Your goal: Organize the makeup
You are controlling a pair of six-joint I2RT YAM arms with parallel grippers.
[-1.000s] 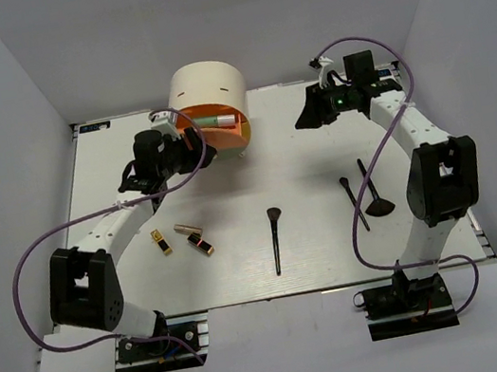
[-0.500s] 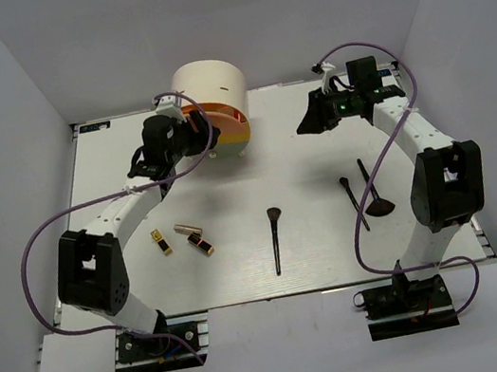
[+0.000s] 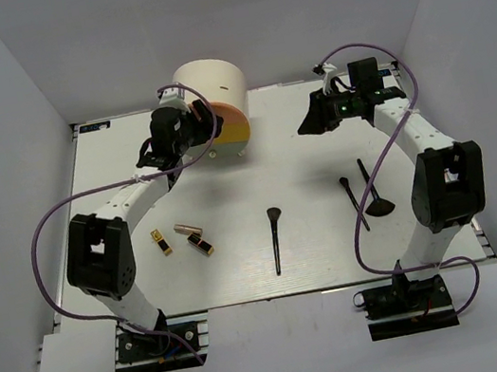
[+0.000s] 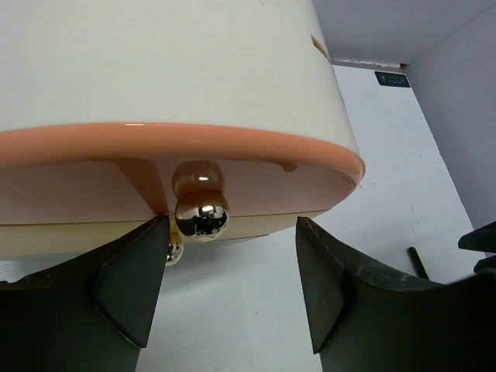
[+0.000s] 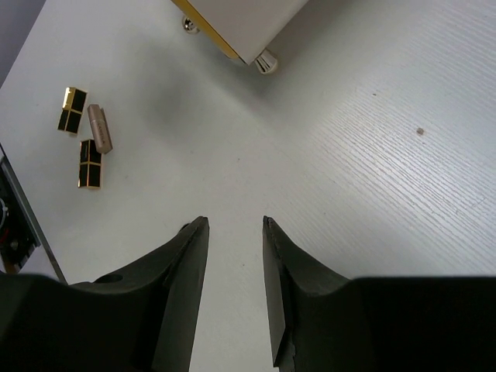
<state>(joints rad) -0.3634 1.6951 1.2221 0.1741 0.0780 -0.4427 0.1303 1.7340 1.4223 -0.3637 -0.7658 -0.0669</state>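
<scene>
Seemingly the drawer step: left hand (image 4: 231,222), spread, straddles the box (image 3: 208,82) knob (image 4: 201,218); right hand (image 5: 234,222) parted, empty. Lipsticks (image 3: 188,227) and brushes (image 3: 275,239) lie on the bench (image 3: 301,157); next, probably pinch the knob squarely.

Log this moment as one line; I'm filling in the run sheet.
left jaws: open, at gold knob of cream box | right jaws: open, empty, above table | lipsticks, brushes: loose on table

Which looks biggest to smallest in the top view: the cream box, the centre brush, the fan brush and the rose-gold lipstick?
1. cream box, by far the largest.
2. centre brush and fan brush: too close to rank. The centre one is longer, the fan head wider.
3. rose-gold lipstick, the smallest.
</scene>
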